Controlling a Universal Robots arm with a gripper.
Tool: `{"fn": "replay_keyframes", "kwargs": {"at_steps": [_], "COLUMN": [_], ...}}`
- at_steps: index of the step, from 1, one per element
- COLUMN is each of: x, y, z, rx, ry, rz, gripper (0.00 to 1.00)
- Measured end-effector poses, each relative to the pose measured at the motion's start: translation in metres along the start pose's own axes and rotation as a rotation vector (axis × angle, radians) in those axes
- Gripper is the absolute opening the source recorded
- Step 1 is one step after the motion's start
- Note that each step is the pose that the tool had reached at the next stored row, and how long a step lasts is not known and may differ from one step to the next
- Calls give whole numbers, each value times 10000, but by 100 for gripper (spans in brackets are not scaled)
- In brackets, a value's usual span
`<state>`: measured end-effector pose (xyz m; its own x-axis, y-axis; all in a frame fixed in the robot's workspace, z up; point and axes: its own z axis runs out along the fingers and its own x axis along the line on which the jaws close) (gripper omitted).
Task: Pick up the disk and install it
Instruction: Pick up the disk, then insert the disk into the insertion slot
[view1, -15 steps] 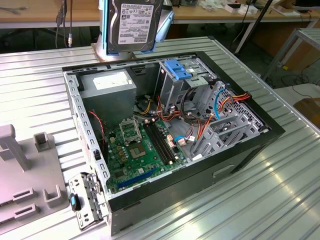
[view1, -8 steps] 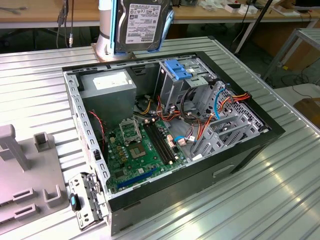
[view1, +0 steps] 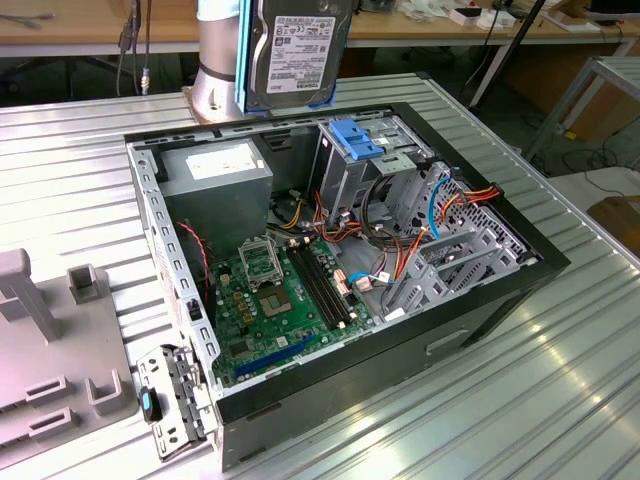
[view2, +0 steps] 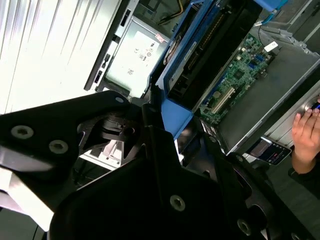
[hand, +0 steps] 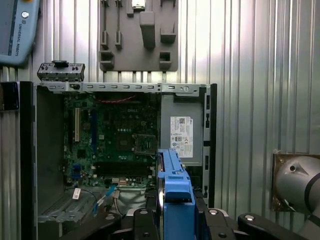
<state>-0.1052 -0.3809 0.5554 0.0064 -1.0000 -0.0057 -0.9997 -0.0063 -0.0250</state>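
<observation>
High in the upper middle of the exterior view, the disk (view1: 297, 50) hangs upright, its white label facing the camera. It is above the far edge of an open computer case (view1: 540, 265) that lies on its side on a ribbed metal table (view1: 60, 160).

My gripper (hand: 175, 217) is closed on the disk. In the first wrist view its black jaws stand either side of the blue rail (hand: 175, 192) that runs along the disk's edge.

Below the disk in the exterior view, a blue bracket (view1: 355, 135) sits atop the metal drive cage (view1: 345, 180). A grey power supply (view1: 215, 170) lies toward the frame's left of the cage, and a green circuit board (view1: 270, 290) lies lower down. In the second wrist view a person's hand (view2: 306, 132) is near the case.

I judge the disk rigid, dense and fairly heavy for its size. Its smooth metal faces could slip, and it is likely sensitive to knocks. The long railed edges look the best place to hold it, keeping off the label.
</observation>
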Motion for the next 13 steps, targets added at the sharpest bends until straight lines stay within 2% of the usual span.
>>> {"fn": "replay_keyframes", "kwargs": {"at_steps": [4, 13], "x": [94, 95], "y": [-1, -1], "z": [18, 18], "rx": [1, 1], "ry": [-3, -40], "rz": [0, 1], "gripper": [37, 37]}}
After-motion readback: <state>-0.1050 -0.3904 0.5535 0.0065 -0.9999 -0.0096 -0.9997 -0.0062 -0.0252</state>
